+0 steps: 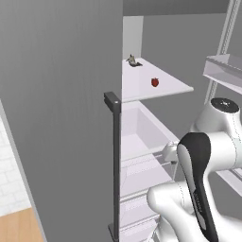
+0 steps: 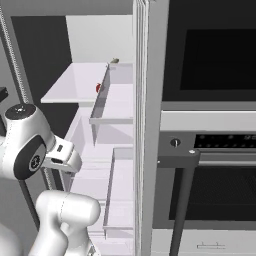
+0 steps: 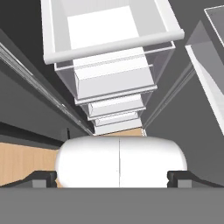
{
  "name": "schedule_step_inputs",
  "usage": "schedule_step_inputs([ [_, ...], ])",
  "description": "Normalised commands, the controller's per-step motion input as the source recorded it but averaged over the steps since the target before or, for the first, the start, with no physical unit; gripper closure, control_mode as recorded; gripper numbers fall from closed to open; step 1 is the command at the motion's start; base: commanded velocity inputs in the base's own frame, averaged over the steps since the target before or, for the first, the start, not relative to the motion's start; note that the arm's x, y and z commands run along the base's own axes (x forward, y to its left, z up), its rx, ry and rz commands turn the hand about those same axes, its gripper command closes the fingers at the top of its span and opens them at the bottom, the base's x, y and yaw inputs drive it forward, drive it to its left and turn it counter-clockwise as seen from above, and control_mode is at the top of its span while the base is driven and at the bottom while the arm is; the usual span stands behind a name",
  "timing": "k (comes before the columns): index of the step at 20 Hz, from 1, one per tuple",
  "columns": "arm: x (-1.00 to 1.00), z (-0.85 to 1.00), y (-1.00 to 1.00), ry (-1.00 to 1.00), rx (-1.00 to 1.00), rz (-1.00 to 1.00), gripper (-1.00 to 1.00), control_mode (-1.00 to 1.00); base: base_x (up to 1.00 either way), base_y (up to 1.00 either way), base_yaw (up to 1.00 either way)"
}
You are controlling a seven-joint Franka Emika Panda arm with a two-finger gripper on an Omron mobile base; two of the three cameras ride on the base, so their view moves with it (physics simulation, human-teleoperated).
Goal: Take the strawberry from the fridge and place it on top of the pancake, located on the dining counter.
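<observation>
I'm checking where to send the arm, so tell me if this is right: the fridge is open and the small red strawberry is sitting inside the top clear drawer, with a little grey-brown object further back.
Not quite. The small red strawberry lies on the flat white shelf above the top clear drawer, not in it; the left base view shows this. The tall grey fridge is open, and the little grey-brown object sits further back.
</observation>
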Motion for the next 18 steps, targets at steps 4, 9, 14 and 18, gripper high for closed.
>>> schedule_step_inputs([
  [4, 0.00, 0.00, 0.00, 0.00, 0.00, 0.00, -1.00, 1.00, 0.00, 0.00, 0.00],
  [9, 0.00, 0.04, -0.04, -0.07, 0.00, 0.01, -1.00, -1.00, 0.00, 0.00, 0.00],
  [14, 0.00, 0.48, -0.04, -0.46, 0.00, 0.02, -1.00, -1.00, 0.00, 0.00, 0.00],
  [18, 0.09, 0.60, 0.00, -0.23, 0.00, -0.04, -1.00, -1.00, 0.00, 0.00, 0.00],
])
